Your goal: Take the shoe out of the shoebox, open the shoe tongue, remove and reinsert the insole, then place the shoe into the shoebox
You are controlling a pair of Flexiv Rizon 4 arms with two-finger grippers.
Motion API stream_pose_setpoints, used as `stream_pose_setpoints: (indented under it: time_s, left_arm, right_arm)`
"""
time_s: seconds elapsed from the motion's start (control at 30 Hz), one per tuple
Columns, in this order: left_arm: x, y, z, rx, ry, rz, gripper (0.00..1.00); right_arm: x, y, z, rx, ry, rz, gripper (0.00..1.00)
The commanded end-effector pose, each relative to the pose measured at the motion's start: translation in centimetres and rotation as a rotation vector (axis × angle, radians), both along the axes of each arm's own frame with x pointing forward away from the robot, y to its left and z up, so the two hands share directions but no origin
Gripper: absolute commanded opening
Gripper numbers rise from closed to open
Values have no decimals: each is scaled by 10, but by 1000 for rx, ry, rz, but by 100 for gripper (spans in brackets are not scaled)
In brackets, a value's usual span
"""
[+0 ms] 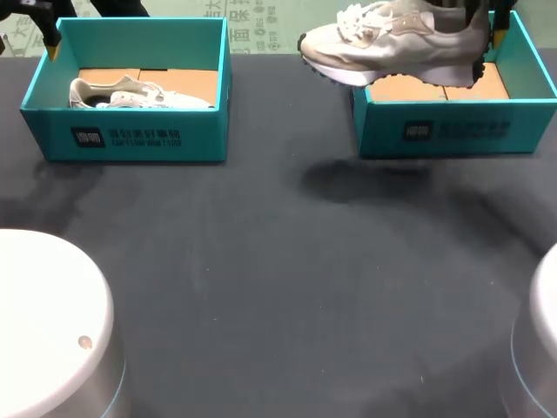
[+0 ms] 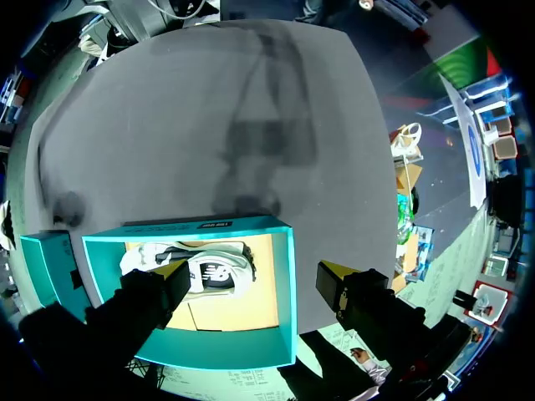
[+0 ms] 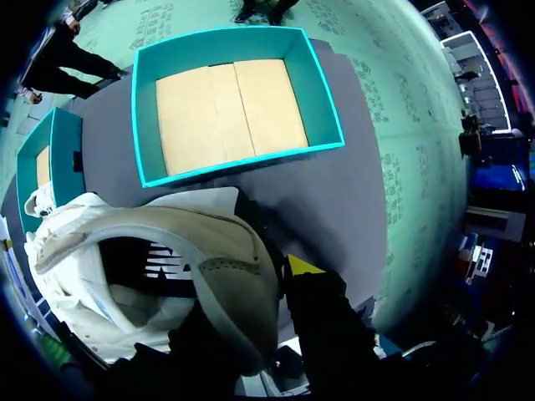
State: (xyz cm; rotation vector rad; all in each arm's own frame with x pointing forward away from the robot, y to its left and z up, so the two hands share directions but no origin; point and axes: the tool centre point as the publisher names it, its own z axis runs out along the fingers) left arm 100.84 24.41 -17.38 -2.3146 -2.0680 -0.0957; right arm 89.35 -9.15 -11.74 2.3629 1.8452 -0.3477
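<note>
**Right arm holding the trainer above its box**

I am watching the right gripper at about 1 o'clock on the dark grey table. Its jaws are clamping the heel collar of the pale grey-and-white lace-up trainer. The trainer is hanging in the air over the open teal cardboard shoebox, clear of the box's tan floor. Its toe is pointing toward 9 o'clock and sticking out past the box's wall.

At 11 o'clock, the left gripper is hovering above a second teal shoebox. Its jaws are standing wide apart and gripping nothing. A second white trainer is lying inside that box, on its side against the front wall.
</note>
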Motion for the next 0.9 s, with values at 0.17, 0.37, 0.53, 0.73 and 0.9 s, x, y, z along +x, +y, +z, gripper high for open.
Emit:
stream_pose_setpoints:
  time_s: [0.17,0.37,0.53,0.73,0.9]
  left_arm:
    - [0,0,0,1,-1,-1,100]
    - [0,0,0,1,-1,-1,100]
    - [0,0,0,1,-1,-1,100]
    - [0,0,0,1,-1,-1,100]
    - [0,0,0,1,-1,-1,100]
  right_arm:
    - [-65,31,-18,-38,-239,47,0]
    - [-84,50,-39,34,-257,50,0]
    - [-89,60,-55,78,-224,66,0]
    - [-89,60,-55,78,-224,66,0]
    - [-89,60,-55,78,-224,66,0]
